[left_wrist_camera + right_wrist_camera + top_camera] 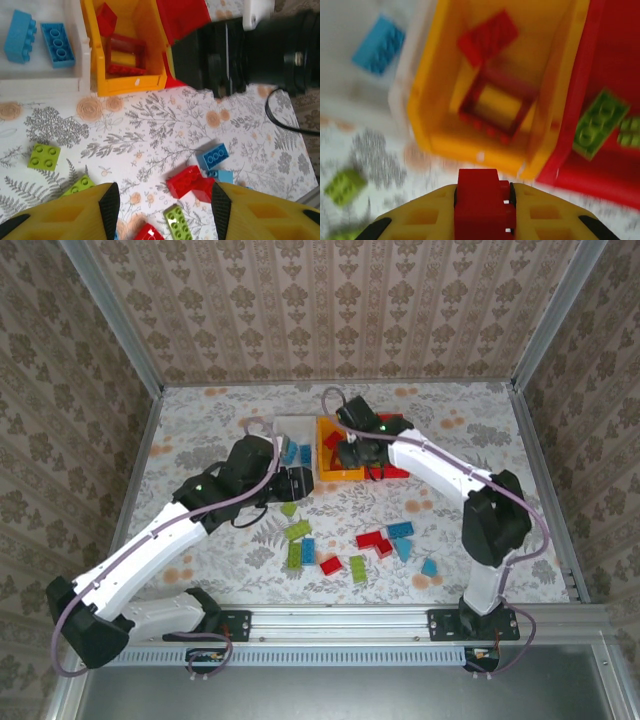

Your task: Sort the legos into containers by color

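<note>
Down at 6 o'clock, the metal rail [340, 618] caps the table [200, 430] by my bases, and patterned walls [330, 310] close off 9, 12 and 3. Open tabletop lies wide at 9 o'clock and along the far strip at 12.

Left claw [165, 207] first: it hangs spread, nothing between its fingers, above the loose legos [297, 531] mid-table. I count four green, four blue and about three red there; two reds touch, so I can't split them cleanly.

Now my right claw [483, 192]: it's pinching a red brick [476, 212], hovering just short of the near wall of the orange-yellow bin [470, 152].

Further out, three bins sit packed side by side. At 9 o'clock the white bin [45, 82] holds two blue bricks [57, 44]. The orange-yellow one in the middle holds two red pieces, a plain brick [487, 37] and an open square frame [497, 107]. At 3 o'clock the red bin [615, 60] holds two green bricks [600, 122].
</note>
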You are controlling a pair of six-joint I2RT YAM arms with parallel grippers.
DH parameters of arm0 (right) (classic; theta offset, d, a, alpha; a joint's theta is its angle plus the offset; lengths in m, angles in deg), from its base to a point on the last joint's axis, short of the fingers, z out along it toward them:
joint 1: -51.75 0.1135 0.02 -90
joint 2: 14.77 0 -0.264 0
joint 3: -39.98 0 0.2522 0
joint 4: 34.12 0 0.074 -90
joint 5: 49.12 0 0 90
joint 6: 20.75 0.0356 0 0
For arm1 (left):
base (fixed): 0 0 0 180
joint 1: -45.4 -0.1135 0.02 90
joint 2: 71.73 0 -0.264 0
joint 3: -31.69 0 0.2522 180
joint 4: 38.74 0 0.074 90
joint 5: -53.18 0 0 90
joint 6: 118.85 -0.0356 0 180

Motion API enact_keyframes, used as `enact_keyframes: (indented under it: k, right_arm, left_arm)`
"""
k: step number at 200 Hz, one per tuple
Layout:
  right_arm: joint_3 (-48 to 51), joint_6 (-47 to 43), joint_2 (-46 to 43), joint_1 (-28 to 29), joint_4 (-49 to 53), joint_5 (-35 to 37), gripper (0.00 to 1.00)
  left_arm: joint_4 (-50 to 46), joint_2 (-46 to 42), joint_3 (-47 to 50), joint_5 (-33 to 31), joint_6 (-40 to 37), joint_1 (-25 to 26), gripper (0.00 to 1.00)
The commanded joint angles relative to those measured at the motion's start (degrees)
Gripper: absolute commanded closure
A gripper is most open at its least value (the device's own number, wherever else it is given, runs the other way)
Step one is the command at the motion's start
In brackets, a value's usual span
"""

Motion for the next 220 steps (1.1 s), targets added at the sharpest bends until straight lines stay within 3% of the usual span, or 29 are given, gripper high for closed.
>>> enact_keyframes:
  k: [1, 52, 76, 102, 128, 158, 220]
  right_arm:
    - [-7.3, -1.2, 7.7, -1.6, 2.0, 4.2, 0.84]
    - [-23.8, -2.0, 21.5, -3.6, 3.8, 4.5, 0.79]
    - [-28.9, -2.0, 25.4, -3.8, 6.7, 5.1, 0.66]
    - [-27.8, -2.4, 24.7, -3.8, 5.7, 5.4, 0.51]
    - [-23.2, -4.1, 20.5, -3.8, 2.3, 5.1, 0.43]
    - [-16.4, -5.6, 12.8, -3.5, -1.3, 5.0, 0.41]
    - [12.4, -5.3, -12.9, -1.8, -14.8, 0.7, 0.41]
  left_arm:
    - [0.0, 2.1, -3.1, -2.8, -2.7, 0.3, 0.46]
    - [0.1, 5.0, -5.1, -3.2, -4.8, 0.1, 0.46]
    - [-0.8, 5.3, -4.6, -2.8, -5.2, -0.1, 0.46]
    - [-2.0, 5.6, -3.6, -1.5, -5.4, -1.4, 0.45]
    - [-3.6, 5.6, -2.3, -0.8, -4.4, -3.2, 0.45]
    - [-6.2, 5.6, -1.3, -1.0, -3.0, -5.0, 0.45]
    - [-9.6, 5.0, 1.1, 0.7, -3.5, -7.8, 0.45]
